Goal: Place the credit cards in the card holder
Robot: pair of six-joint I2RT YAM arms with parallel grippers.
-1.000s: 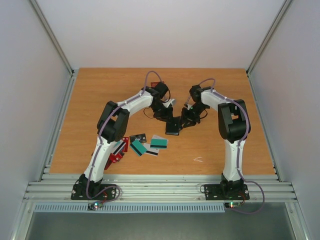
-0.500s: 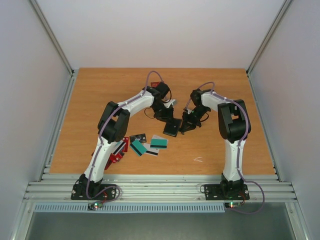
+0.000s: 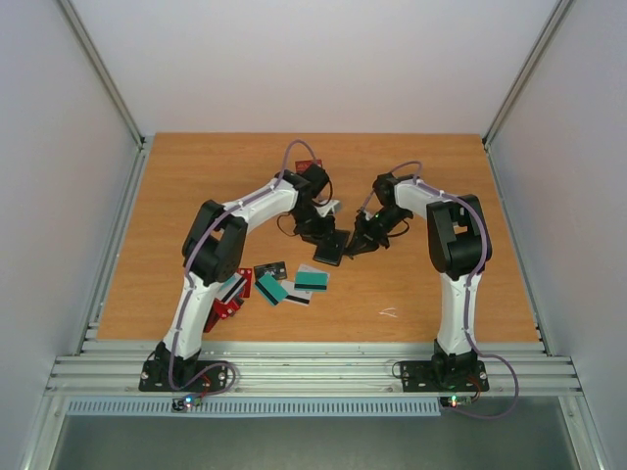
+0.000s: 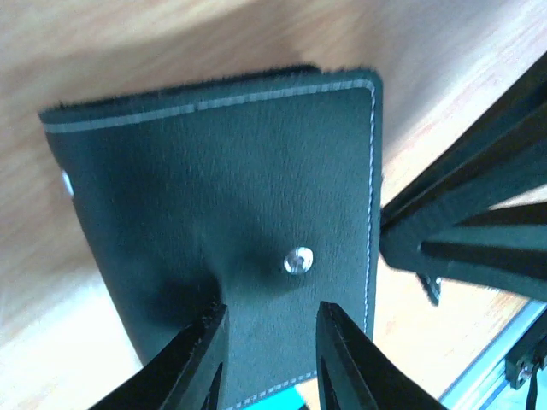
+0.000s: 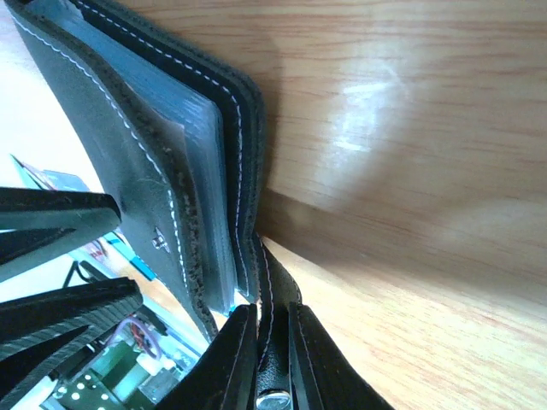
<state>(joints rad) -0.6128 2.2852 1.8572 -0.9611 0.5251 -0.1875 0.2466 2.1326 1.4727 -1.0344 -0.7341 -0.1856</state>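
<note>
The card holder point(image 3: 333, 248), a black stitched case, stands tilted on the table between my two grippers. In the left wrist view its outer face point(image 4: 222, 171) fills the frame, with a metal snap. My left gripper point(image 4: 267, 318) is open, both fingertips against that face; in the top view it is at the holder's left point(image 3: 321, 233). My right gripper point(image 5: 273, 323) is shut on the holder's snap strap, the holder point(image 5: 145, 171) partly open with pale sleeves showing. Credit cards lie loose: teal ones point(image 3: 312, 280), point(image 3: 271, 288), a black one point(image 3: 270, 267), red ones point(image 3: 227, 299).
A red card point(image 3: 308, 165) lies behind the left wrist. The table point(image 3: 431, 294) has metal side rails and a slatted front edge point(image 3: 313, 372). A small white scrap point(image 3: 389, 312) lies front right.
The card holder and the left gripper have shifted slightly left. The left arm's elbow has swung left. The loose cards have not moved.
</note>
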